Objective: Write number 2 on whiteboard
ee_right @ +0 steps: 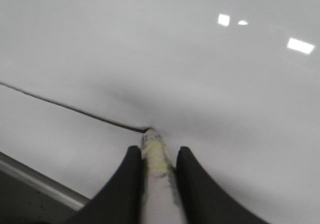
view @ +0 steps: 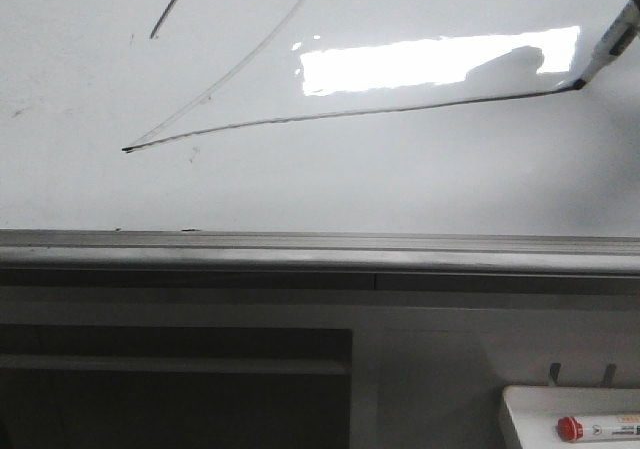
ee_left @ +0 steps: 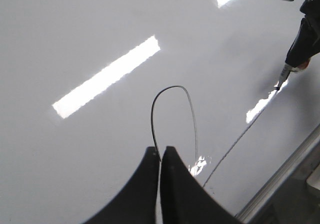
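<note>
Number 2 (view: 330,115) is drawn as a thin black line on the whiteboard (view: 300,189). In the front view, a long diagonal stroke descends from the upper middle of the board to a sharp corner at the lower left. From that corner a near-straight base stroke runs to the right, passing just under a bright rectangular glare. A short curved stroke, the hook of the figure, shows at the upper left.

The marker (view: 610,47) enters at the right edge of the front view. Its tip touches the board at the right end of the base stroke.

Right gripper (ee_right: 157,156): the two dark fingers (ee_right: 192,184) are clamped on the marker body, one on each side. In the right wrist view the marker tip meets the end of the black line on the board.

Left gripper (ee_left: 161,159): the fingers are pressed together with only a hairline gap and hold nothing. It sits back from the board, its fingertips below the looped top of the figure in its wrist view.

A grey metal rail (view: 320,254) runs along the bottom edge of the board. A small white tray (view: 530,414) at the lower right holds a red-capped marker (view: 595,428).
</note>
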### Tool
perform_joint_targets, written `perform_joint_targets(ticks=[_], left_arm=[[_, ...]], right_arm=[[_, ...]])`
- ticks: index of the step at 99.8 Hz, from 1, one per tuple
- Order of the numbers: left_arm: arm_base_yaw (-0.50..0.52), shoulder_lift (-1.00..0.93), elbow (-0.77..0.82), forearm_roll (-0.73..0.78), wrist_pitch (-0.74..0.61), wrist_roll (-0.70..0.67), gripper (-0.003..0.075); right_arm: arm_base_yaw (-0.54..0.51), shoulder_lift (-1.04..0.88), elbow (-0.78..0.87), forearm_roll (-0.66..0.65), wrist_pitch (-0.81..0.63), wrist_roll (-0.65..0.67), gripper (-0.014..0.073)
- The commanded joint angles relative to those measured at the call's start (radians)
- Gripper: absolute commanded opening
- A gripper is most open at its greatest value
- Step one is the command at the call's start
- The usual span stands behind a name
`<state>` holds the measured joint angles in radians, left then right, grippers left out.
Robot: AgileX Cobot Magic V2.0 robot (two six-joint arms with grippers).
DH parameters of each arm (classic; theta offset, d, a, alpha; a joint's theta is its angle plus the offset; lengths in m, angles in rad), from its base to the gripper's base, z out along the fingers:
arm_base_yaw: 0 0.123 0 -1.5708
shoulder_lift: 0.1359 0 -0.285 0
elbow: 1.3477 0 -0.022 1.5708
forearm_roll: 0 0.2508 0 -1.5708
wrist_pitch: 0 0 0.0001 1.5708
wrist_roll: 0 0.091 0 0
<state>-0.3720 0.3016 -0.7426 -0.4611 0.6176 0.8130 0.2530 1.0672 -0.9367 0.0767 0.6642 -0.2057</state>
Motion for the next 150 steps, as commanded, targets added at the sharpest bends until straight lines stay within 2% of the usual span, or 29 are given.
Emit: perform_joint_targets(ticks=[1,10,18,23,27,29,30,35,39,42,63,79,96,116,150], left_arm=[[0.005,0.012,-0.022,-0.031,-0.095,-0.015,-0.0020],[0.005,0.012,-0.022,-0.037,-0.124,-0.015,-0.0018],[0.005,0.014,-0.022,-0.074,-0.135,-0.015,0.0029],[0.005,0.021,-0.027,-0.112,-0.129,-0.015,0.0106],[0.005,0.033,-0.027,-0.153,-0.124,-0.015,0.0201],[0.005,0.043,-0.028,-0.177,-0.117,-0.015,0.0274],[0.005,0.043,-0.028,-0.186,-0.115,-0.015,0.0274],[0.005,0.062,-0.031,-0.242,-0.089,-0.015,0.0403],[0.005,0.085,-0.041,-0.283,-0.049,-0.008,0.0459],[0.005,0.101,-0.049,-0.308,-0.013,0.000,0.0474],[0.005,0.228,-0.135,-0.447,0.205,0.210,0.0390],[0.005,0.298,-0.183,-0.469,0.305,0.235,0.0346],[0.005,0.333,-0.192,-0.470,0.383,0.235,0.0331],[0.005,0.339,-0.192,-0.457,0.375,0.235,0.0324],[0.005,0.342,-0.192,-0.445,0.337,0.235,0.0130]], right_arm=[[-0.012,-0.024,-0.016,-0.050,-0.124,-0.006,-0.0067],[0.021,-0.069,-0.017,0.067,-0.159,-0.022,-0.0073],[0.073,-0.122,-0.017,0.237,-0.209,-0.126,-0.0072],[0.117,-0.156,-0.017,0.325,-0.250,-0.198,-0.0072],[0.161,-0.178,-0.019,0.383,-0.294,-0.233,-0.0072],[0.185,-0.190,-0.020,0.403,-0.313,-0.250,-0.0072],[0.194,-0.190,-0.022,0.407,-0.318,-0.252,-0.0072],[0.257,-0.202,-0.035,0.413,-0.339,-0.257,-0.0072],[0.314,-0.202,-0.052,0.413,-0.341,-0.257,-0.0072],[0.353,-0.200,-0.059,0.413,-0.344,-0.259,-0.0072],[0.652,-0.097,-0.105,0.409,-0.346,-0.369,-0.0072],[0.769,-0.003,-0.126,0.409,-0.381,-0.388,-0.0072],[0.841,0.056,-0.184,0.409,-0.399,-0.395,-0.0072],[0.884,0.069,-0.230,0.409,-0.414,-0.432,-0.0072],[0.930,0.069,-0.247,0.409,-0.390,-0.432,-0.0072]])
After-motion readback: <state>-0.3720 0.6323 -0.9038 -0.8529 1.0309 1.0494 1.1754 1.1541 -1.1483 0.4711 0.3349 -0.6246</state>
